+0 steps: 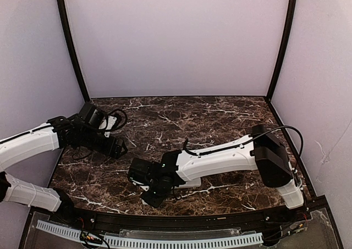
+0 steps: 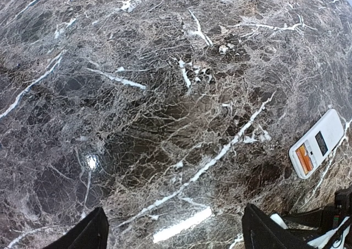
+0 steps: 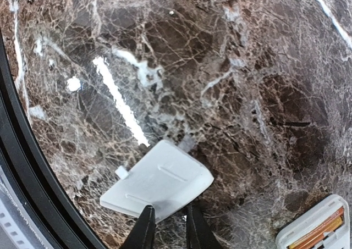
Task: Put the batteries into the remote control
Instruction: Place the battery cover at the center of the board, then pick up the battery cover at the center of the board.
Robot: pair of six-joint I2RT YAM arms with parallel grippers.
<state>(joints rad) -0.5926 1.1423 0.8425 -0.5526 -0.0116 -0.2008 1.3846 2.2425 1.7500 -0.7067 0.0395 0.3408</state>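
The remote control (image 2: 319, 144) lies flat on the marble table, at the right edge of the left wrist view. It is white with an orange patch at its near end. One end of it shows in the right wrist view (image 3: 316, 232), where orange-copper batteries (image 3: 318, 235) lie in an open white compartment. My right gripper (image 3: 168, 219) is open at the edge of a white battery cover (image 3: 159, 183) near the table's front rim. In the top view the right gripper (image 1: 151, 194) is low at front centre. My left gripper (image 2: 176, 238) is open and empty over bare marble, at the left in the top view (image 1: 117, 147).
The dark marble table (image 1: 220, 117) is walled by white panels at the back and sides. A black front rim (image 3: 22, 166) runs close to the cover. The right arm (image 1: 220, 158) stretches across the table's front right and hides part of the remote in the top view.
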